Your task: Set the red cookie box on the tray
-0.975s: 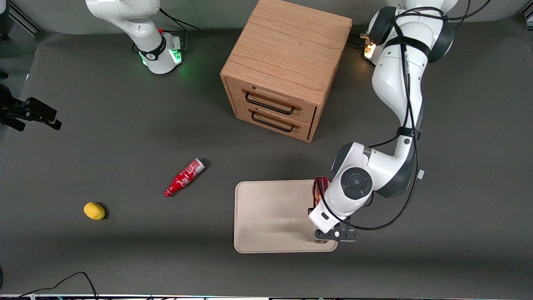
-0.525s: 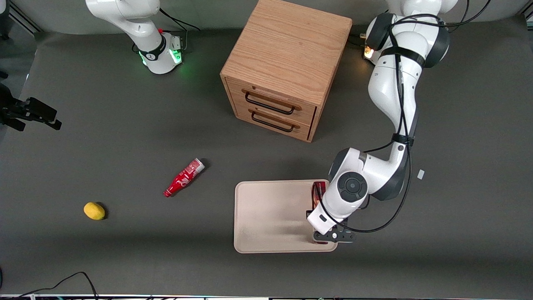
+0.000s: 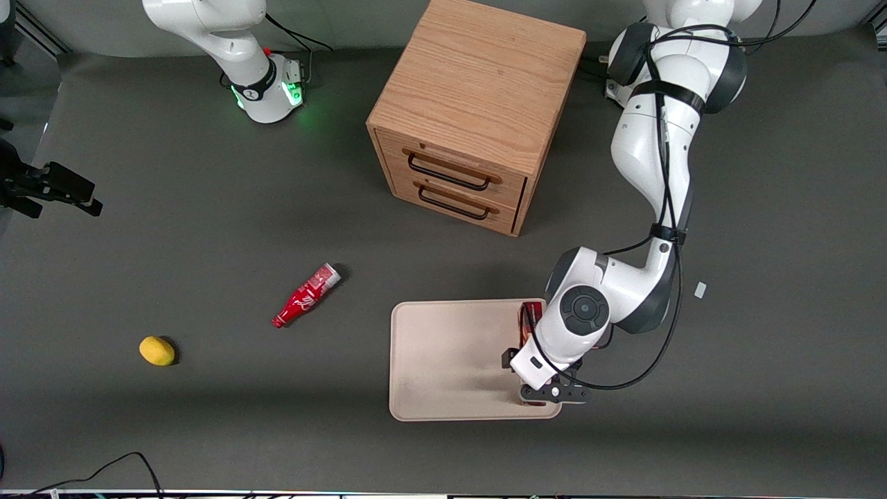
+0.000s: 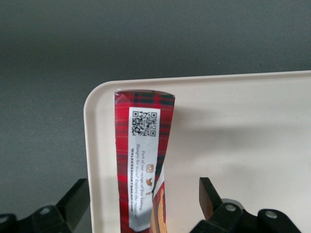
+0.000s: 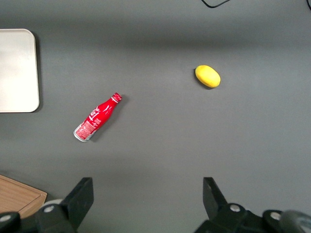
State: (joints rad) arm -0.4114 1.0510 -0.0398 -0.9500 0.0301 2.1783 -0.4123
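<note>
The gripper (image 4: 141, 204) hung wide open over the red cookie box (image 4: 143, 170), lying along the tray (image 4: 243, 136) edge; a straight lift would avoid nudging it.

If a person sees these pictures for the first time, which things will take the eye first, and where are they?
First comes the red cookie box, lying on the tray along the rim nearest the working arm, with the open claw straddling it, fingers clear of its sides. Next is the wooden drawer cabinet, farther from the front camera than the tray. The red soda bottle and a yellow lemon-like object lie toward the parked arm's end.
</note>
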